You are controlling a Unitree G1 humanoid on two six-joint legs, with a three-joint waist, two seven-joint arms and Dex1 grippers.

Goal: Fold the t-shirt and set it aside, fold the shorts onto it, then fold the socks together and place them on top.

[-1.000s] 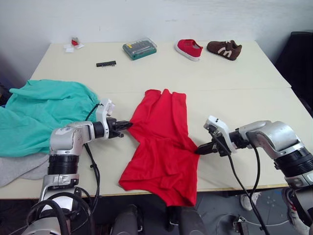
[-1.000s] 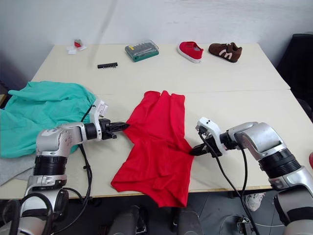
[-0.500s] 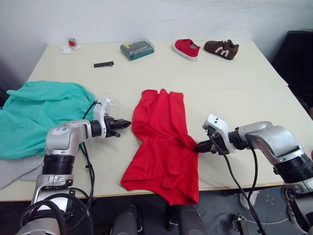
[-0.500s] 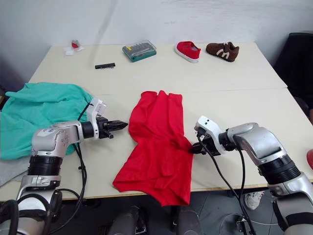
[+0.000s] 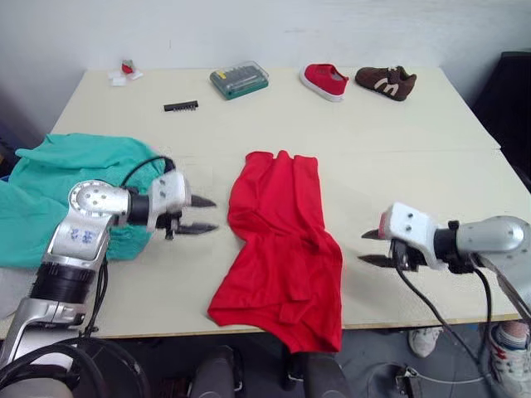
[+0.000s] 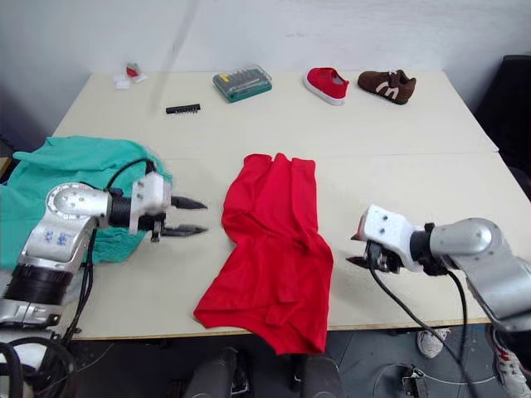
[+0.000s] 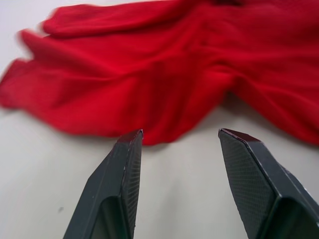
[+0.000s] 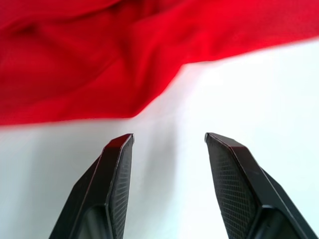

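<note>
The red t-shirt [image 5: 282, 232] lies crumpled lengthwise in the middle of the table, its lower end hanging over the front edge. My left gripper [image 5: 202, 215] is open just left of the shirt, a short gap from the cloth, holding nothing. My right gripper [image 5: 371, 247] is open just right of the shirt, also apart from it and empty. Both wrist views show the red fabric [image 7: 164, 74] ahead of the parted fingertips [image 8: 119, 144]. The teal shorts [image 5: 70, 186] lie bunched at the table's left end. Grey cloth [image 5: 17, 286] at the near left may be the socks.
Along the far edge of the table [image 5: 398, 157] sit a green bit case [image 5: 239, 80], a black bit strip [image 5: 181, 106], a red shoe [image 5: 322, 81], a brown shoe [image 5: 386, 82] and a small red-and-white item [image 5: 124, 72]. A seam runs across the tabletop.
Both grippers have opened and let go of the t-shirt's sides, then drawn back outward from it. The shirt now lies loose on the table.
</note>
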